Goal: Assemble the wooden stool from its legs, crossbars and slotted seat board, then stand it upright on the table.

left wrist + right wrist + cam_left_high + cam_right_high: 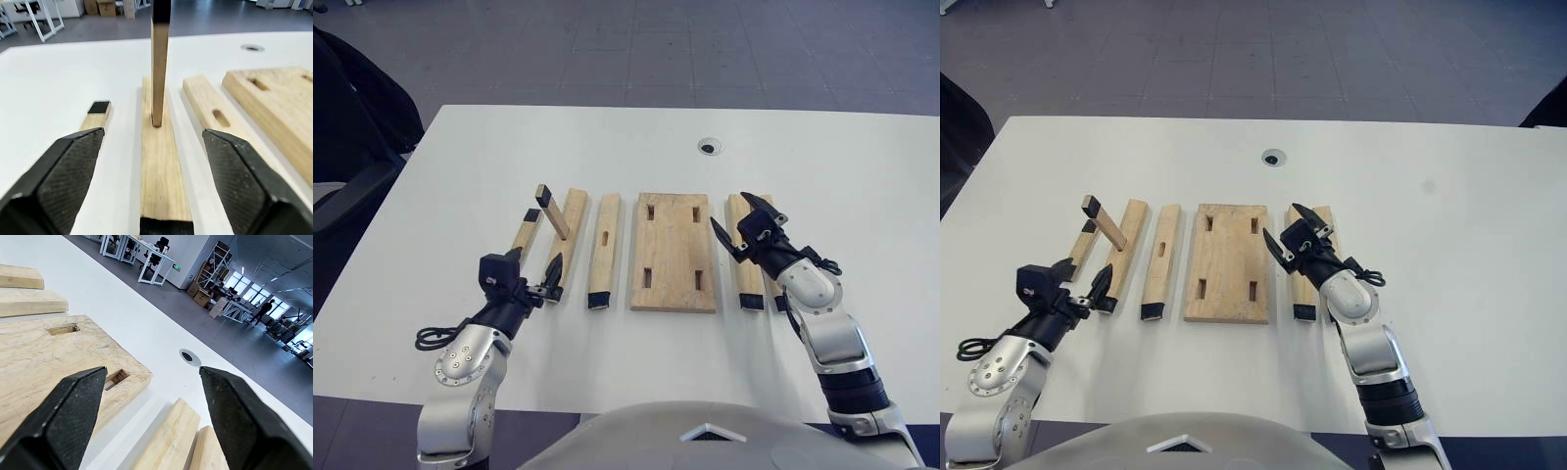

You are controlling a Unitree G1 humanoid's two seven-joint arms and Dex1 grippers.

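Note:
The slotted seat board (673,252) lies flat at the table's middle. Left of it lie a leg (604,250) and a second leg (572,231) with a crossbar (551,209) standing tilted in its slot. Another crossbar (525,232) lies flat further left. My left gripper (533,279) is open at the near end of that second leg (159,161), its fingers (58,181) on either side of it. Two more legs (744,257) lie right of the board. My right gripper (741,223) hovers open over them, beside the board's right edge (49,352).
A round cable hole (709,147) sits in the white table (862,186) behind the board. A dark chair (352,117) stands off the table's left edge. A black cable (435,336) loops beside my left wrist. Bare tabletop stretches on the right and at the back.

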